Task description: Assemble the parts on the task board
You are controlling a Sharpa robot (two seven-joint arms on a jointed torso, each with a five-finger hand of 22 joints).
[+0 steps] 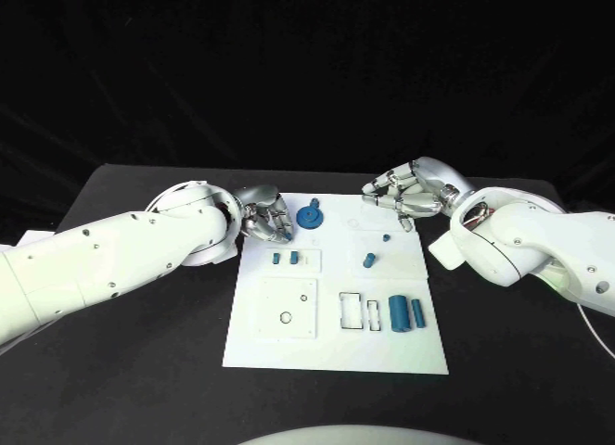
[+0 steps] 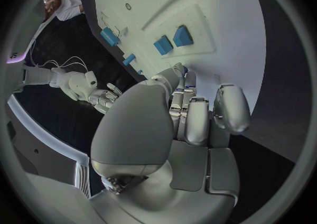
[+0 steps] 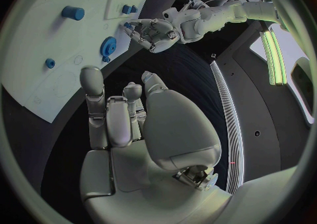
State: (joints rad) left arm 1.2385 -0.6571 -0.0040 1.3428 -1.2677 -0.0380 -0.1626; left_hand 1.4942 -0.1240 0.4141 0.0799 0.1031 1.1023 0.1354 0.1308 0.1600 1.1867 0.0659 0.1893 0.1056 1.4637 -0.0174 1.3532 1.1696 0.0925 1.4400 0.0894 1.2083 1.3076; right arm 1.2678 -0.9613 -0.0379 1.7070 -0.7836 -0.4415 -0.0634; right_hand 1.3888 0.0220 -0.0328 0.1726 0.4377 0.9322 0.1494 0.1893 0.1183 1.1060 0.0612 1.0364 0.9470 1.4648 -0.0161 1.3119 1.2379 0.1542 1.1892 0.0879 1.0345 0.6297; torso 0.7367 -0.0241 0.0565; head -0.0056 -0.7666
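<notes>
Nearest the robot on the white task board (image 1: 337, 357) sit two upright blue blocks (image 1: 409, 313) beside narrow rectangular slots (image 1: 352, 311), with a square recessed panel (image 1: 288, 309) to their left. Farther up lie two small blue pieces (image 1: 286, 258) near the left edge, a short blue peg (image 1: 370, 260) and a smaller peg (image 1: 386, 237) toward the middle, and beyond them a blue gear (image 1: 310, 218) near the far edge.

The left hand (image 1: 263, 221) hangs at the board's far left edge, just beside the gear, its fingers curled in and apparently gripping something, though the fingertips are partly hidden. The right hand (image 1: 407, 197) hovers over the far right corner, its fingers likewise bent inward with nothing seen in them.

By the look of it, the step in hand is the placing of a small blue part held in the left hand, just beside the gear. The next move calls for setting the part down and spreading the fingers to let it go. The two hands are well apart, on opposite sides of the board
</notes>
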